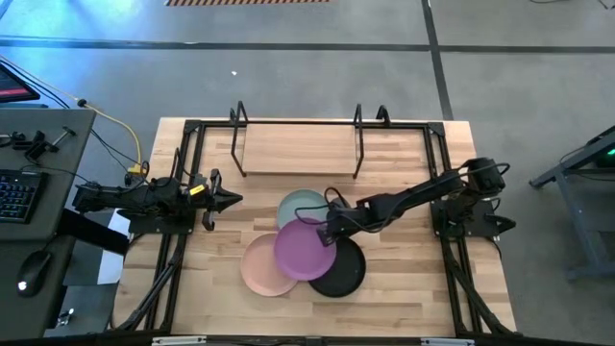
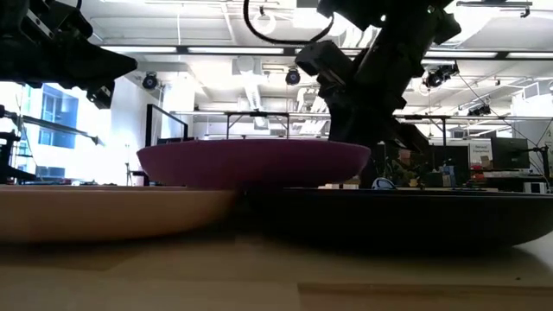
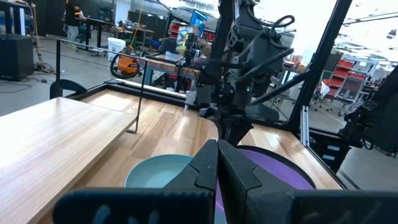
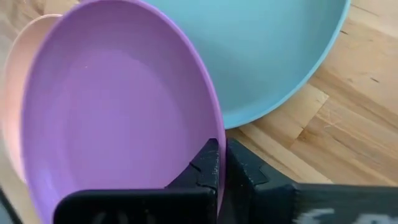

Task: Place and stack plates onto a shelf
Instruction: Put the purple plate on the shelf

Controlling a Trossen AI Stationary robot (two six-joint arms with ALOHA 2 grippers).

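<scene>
Plates sat clustered in the lower middle of the high view, on the desk (image 1: 404, 288) below the shelf (image 1: 298, 151). The purple plate (image 1: 305, 249) was on top, overlapping the pink plate (image 1: 258, 268) to its lower left, the black plate (image 1: 348, 273) to its lower right and the pale blue-green plate (image 1: 298, 206) just above it. In the low view the purple plate (image 2: 253, 162) was raised over the pink plate (image 2: 104, 212) and the black plate (image 2: 406, 216), its underside close above their rims.

The right arm reached from its base at the right edge of the desk in a long, low diagonal toward the centre, elbow bent near the base and forearm stretched down-left. The right pincer (image 1: 330, 229) was at the purple plate's upper right rim. In the right wrist view the right pincer (image 4: 222, 167) had its fingers (image 4: 205, 168) clenched on the rim of the purple plate (image 4: 118, 118), with the blue-green plate (image 4: 273, 56) beyond and a sliver of pink plate (image 4: 13, 106) at the frame's left edge.

The left arm lay folded horizontally at the left side of the desk, the left pincer (image 1: 229, 200) pointing right toward the plates and well apart from them. In the left wrist view the left pincer (image 3: 217, 165) had its fingers pressed together, grasping nothing.

The shelf stood at the upper middle of the high view with nothing on its board.
</scene>
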